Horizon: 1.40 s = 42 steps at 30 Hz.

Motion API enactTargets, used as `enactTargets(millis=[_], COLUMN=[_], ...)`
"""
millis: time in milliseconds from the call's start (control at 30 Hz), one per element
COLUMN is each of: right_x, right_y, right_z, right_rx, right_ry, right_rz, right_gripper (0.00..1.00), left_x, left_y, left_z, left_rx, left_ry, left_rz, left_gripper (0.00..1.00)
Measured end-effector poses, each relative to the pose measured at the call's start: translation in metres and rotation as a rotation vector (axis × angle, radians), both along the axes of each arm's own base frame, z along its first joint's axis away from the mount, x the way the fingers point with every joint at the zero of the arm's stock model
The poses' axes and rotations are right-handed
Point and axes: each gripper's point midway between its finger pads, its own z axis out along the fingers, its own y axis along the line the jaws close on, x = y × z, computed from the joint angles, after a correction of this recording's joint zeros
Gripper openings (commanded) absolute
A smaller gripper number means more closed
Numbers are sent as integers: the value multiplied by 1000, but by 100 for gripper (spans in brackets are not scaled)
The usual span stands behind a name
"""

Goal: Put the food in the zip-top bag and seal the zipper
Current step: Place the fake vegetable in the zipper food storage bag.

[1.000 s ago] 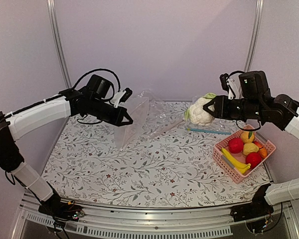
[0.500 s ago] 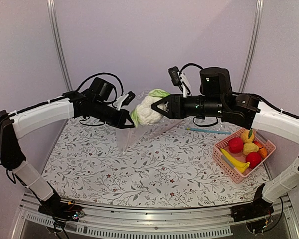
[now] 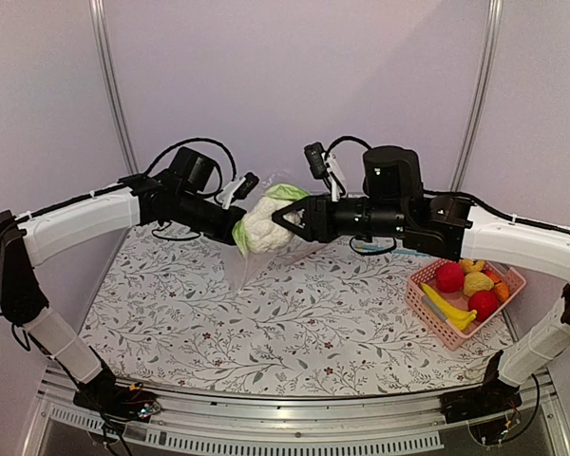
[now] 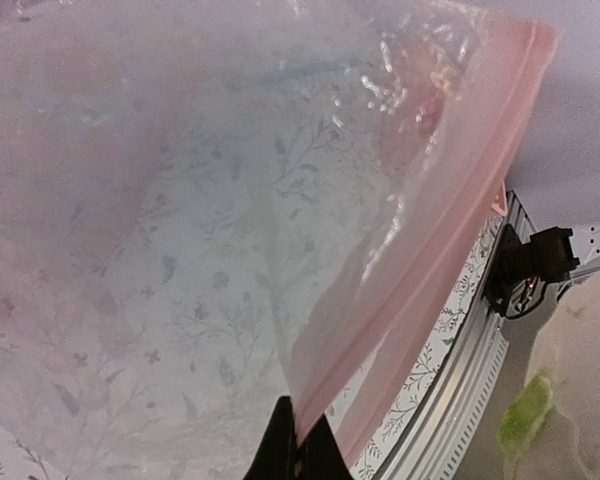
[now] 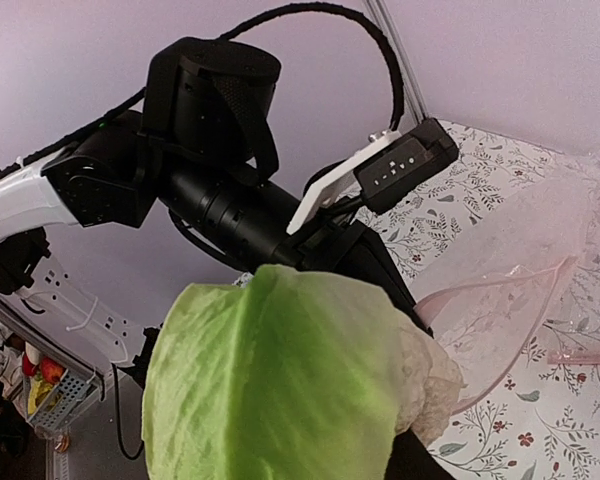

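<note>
My left gripper [image 3: 230, 225] is shut on the mouth edge of the transparent zip-top bag [image 3: 253, 262], which hangs from it down to the table. In the left wrist view the fingertips [image 4: 298, 455] pinch the zipper [image 4: 430, 250], a faintly pink strip. My right gripper [image 3: 287, 220] is shut on the white cauliflower [image 3: 260, 226] with its green leaf [image 5: 280, 380]. It holds it right against the left gripper, just above the bag's mouth [image 5: 500, 305]. The leaf hides the right fingers in the wrist view. More food, red fruits [image 3: 448, 277], a lemon [image 3: 475, 283] and a banana [image 3: 446, 309], lies in the pink basket [image 3: 420, 302].
The pink basket stands at the right edge of the floral table [image 3: 294, 332]. A teal strip [image 3: 372, 249] of another clear bag shows under the right forearm. Purple walls close off the back and both sides.
The right arm has swung left from above the basket side, carrying the cauliflower across to the bag's mouth. The left gripper has kept its hold on the bag.
</note>
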Motion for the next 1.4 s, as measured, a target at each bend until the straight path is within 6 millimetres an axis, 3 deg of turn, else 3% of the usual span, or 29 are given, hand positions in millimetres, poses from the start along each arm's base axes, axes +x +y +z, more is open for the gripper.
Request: enactTargets(millis=[367,700,1400], right_x=[20,43,60], right_y=[1,-11,-6], right_z=[-23,-50,-63], right_rx=[-53,-150,-245], right_ry=[3,8,19], right_rz=[-90,-230,-287], right_gripper=[22,22,19], left_x=[-5,-10,-5], left_y=[-1,-2,5], left_z=[11,23,17], left_rx=[-36,-74,-67], left_ry=[-21,-47,-62], left_rz=[-23,-45,-16], left_gripper=[0,0,0])
